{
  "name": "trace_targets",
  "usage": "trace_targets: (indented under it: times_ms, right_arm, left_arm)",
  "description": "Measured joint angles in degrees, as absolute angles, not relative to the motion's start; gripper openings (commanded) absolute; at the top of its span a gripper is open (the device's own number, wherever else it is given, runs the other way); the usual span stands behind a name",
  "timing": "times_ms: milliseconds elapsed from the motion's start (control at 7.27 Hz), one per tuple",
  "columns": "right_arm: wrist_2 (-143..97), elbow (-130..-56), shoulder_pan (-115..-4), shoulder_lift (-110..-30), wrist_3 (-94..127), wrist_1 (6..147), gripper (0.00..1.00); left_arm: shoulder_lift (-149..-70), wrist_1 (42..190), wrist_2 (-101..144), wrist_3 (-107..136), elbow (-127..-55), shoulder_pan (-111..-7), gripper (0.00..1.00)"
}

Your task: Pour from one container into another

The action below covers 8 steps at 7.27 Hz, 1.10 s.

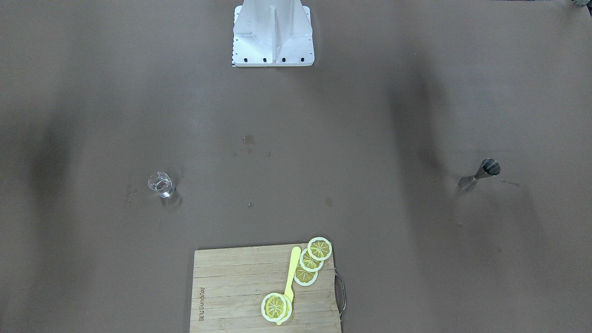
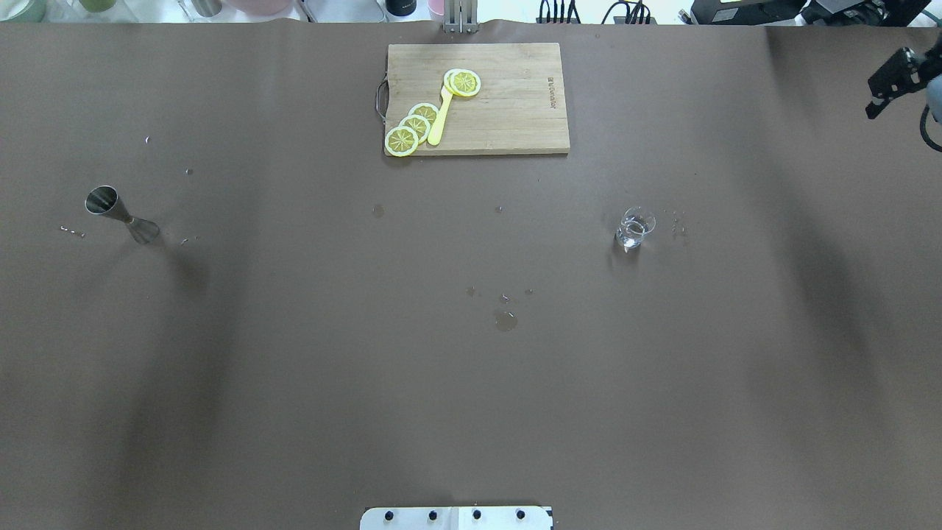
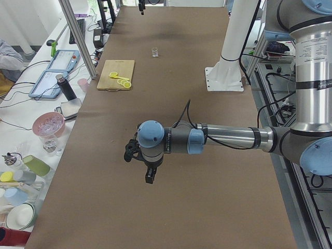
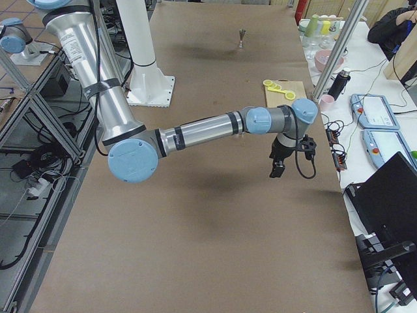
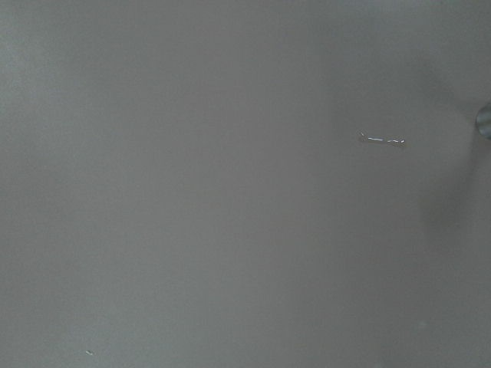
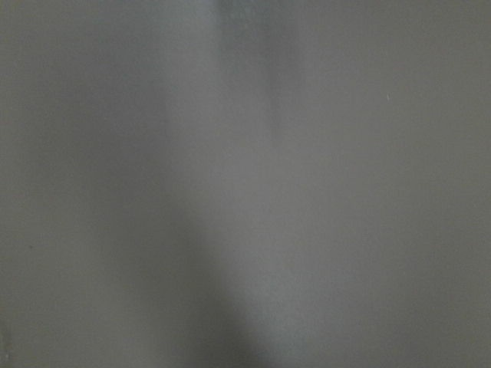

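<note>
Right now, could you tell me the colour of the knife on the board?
The knife is yellow, best seen in the front-facing view.

One cup, one jigger, one board, at least four lemon slices.

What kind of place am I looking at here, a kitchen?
Likely a robotics lab, not a kitchen: robot arms reach over a table, a board holds lemon slices, and a side bench carries tablets and cups.
</note>
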<state>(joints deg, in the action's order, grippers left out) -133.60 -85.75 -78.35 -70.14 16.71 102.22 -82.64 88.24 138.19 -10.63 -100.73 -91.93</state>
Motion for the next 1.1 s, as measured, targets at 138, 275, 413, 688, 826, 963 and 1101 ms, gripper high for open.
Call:
trace_targets:
  times_ms: [138,275,413,688,826,963,1101]
  right_arm:
    - [-134.4,-88.2,-79.8,-73.8,16.6,102.2,1.0]
    - [-134.6,-89.5,-81.5,-76.5,16.5,102.1,1.0]
    - [-134.4,-90.1,-82.9,-78.5,15.6,102.1,1.0]
    - [-134.1,-90.2,-85.4,-81.4,9.2,102.0,1.0]
    - [-134.0,-90.1,-86.4,-82.3,7.2,102.0,1.0]
    - [-134.0,-89.9,-87.4,-82.9,6.3,101.9,1.0]
    - [-134.1,-89.9,-88.8,-83.6,5.8,101.4,1.0]
  left_arm:
    - [-82.6,88.2,138.2,-10.6,-100.8,-91.9,0.99]
    - [-82.6,88.3,138.2,-10.6,-100.8,-91.9,0.99]
    - [-82.6,88.3,138.2,-10.6,-100.7,-91.9,0.99]
    - [-82.6,88.3,138.3,-10.6,-100.8,-91.9,0.99]
    - [-82.6,88.3,138.3,-10.6,-100.8,-91.9,0.99]
    - [-82.6,88.3,138.3,-10.6,-100.8,-91.9,0.99]
    - [-82.5,88.2,138.3,-10.6,-100.8,-91.9,0.99]
